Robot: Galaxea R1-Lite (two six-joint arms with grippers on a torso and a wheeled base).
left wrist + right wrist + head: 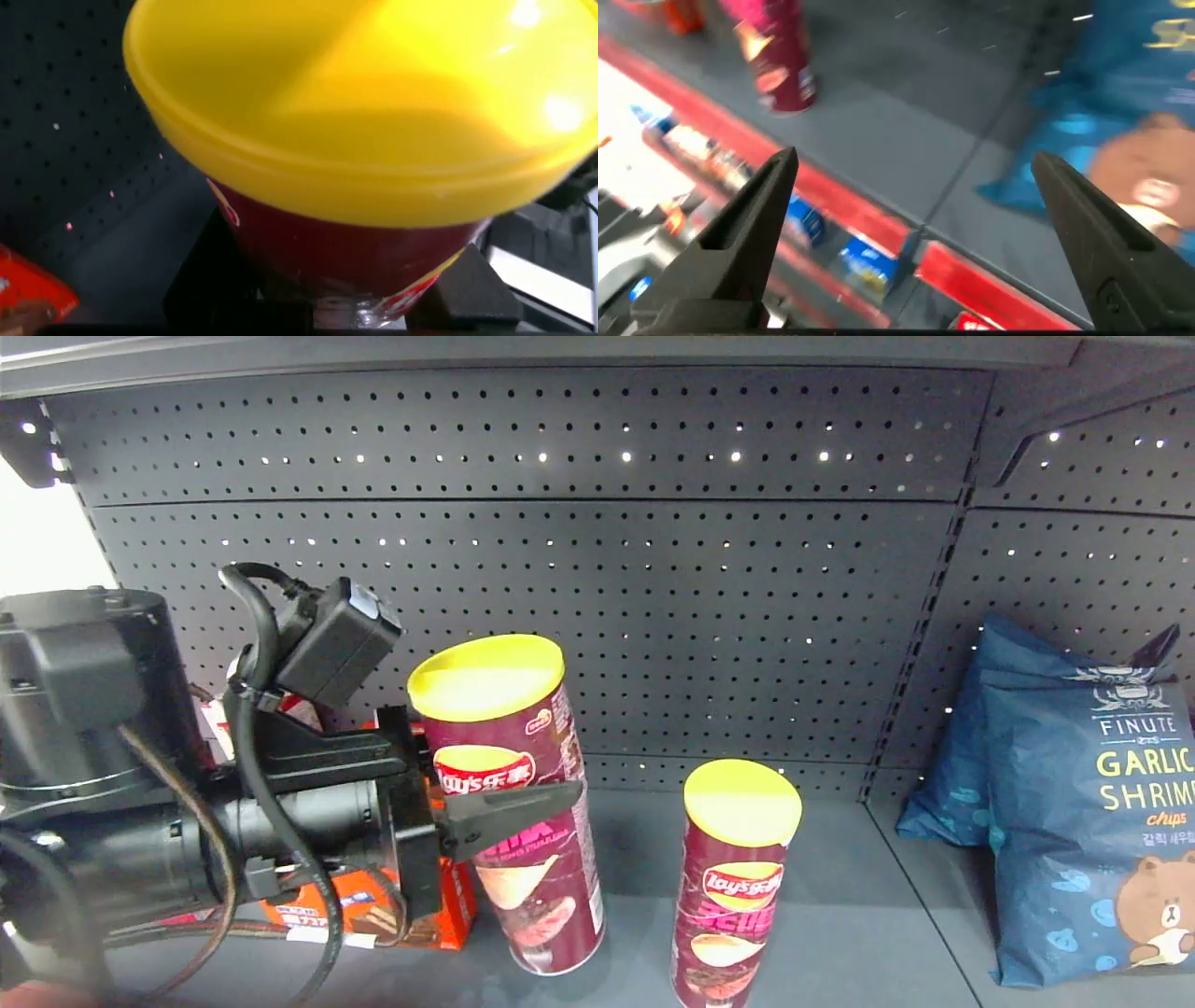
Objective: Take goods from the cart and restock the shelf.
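Clamping fingers: your left gripper [540,786] has its fingers [504,812] clenched on the held can [523,728], biting at mid-body.
Tube in the grip: it's a maroon chip can, leaning slightly, with its base low at the shelf [840,915] floor. You cannot tell whether it touches. Its yellow lid [374,112] sits right under your left wrist camera.
Neighbour on the shelf: a second can [738,887] of the same kind stands upright just beside the held one, on your right, apart from it.
Behind your left arm: an orange box [448,919] lies by the held can's base.
Other arm: your right gripper [924,233] hangs with fingers spread wide and nothing between them, over the shelf's front edge and its red price rail [971,275].
Far right: blue chip bags [1083,840] lean back toward the pegboard [653,569].
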